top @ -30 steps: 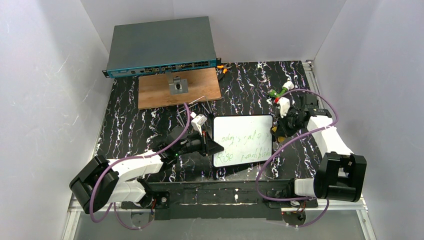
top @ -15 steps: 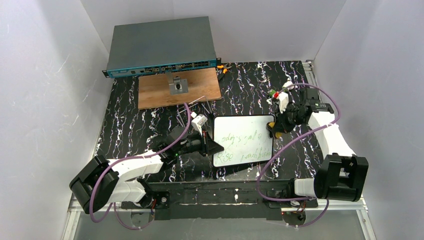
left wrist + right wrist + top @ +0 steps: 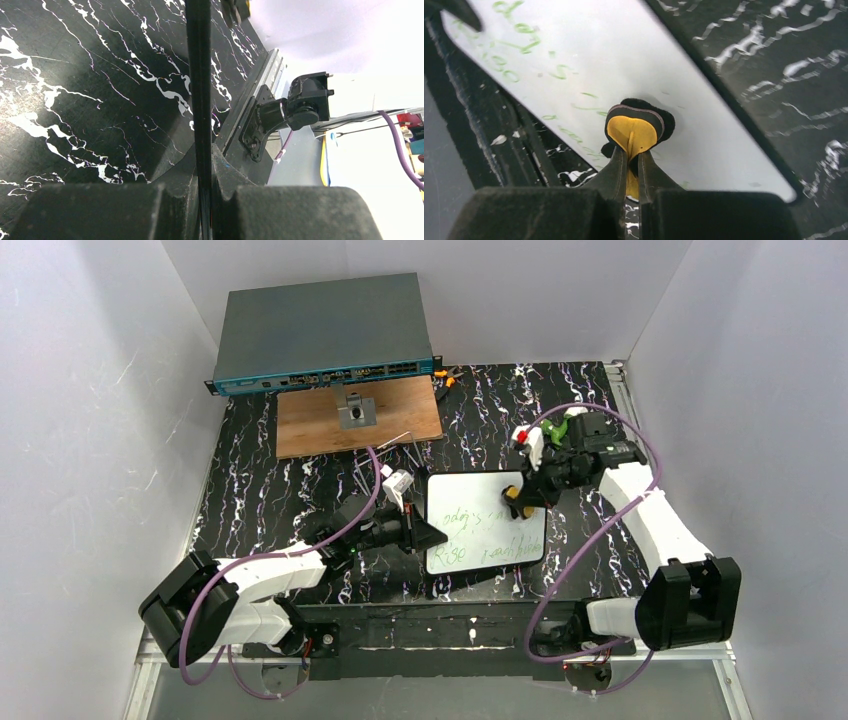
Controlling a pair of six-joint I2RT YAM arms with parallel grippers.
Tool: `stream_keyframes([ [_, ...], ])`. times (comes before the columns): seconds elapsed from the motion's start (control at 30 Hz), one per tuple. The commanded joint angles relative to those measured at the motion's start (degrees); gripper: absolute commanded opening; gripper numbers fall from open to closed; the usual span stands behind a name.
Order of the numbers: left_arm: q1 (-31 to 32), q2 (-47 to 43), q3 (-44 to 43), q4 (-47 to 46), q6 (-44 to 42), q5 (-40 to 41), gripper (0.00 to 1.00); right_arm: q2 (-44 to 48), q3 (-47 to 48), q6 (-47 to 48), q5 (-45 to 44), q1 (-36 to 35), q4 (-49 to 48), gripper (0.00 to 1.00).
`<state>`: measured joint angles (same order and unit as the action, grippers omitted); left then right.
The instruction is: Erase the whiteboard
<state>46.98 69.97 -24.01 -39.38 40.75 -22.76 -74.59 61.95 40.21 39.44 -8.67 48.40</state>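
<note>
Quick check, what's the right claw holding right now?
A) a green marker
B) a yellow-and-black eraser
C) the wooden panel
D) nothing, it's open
B: the right wrist view shows the right claw shut on a yellow-and-black eraser, held over the whiteboard, where green writing remains.

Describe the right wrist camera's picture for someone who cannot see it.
The right end effector pinches a yellow eraser with a black pad, set on a whiteboard. Green handwriting shows toward the upper left; a black marbled table lies to the right.
</note>
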Motion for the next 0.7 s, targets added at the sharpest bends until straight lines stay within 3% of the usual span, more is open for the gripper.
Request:
stream_keyframes([
  [0.0, 0.1, -0.2, 0.1, -4.5, -0.1, 1.6, 0.00, 3.6, -1.4, 3.6, 2.4, -5.4, 2.2, 0.01],
  [0.37, -0.1, 1.7, -0.1, -6.0, 2.0, 2.3, 0.00, 5.3, 1.4, 9.2, -1.0, -15.2, 4.4, 0.01],
  [0.67, -0.1, 2.2, -1.2, -5.0, 3.8, 3.8, 0.00, 4.5, 0.2, 0.9, -13.0, -25.0, -4.0, 0.01],
])
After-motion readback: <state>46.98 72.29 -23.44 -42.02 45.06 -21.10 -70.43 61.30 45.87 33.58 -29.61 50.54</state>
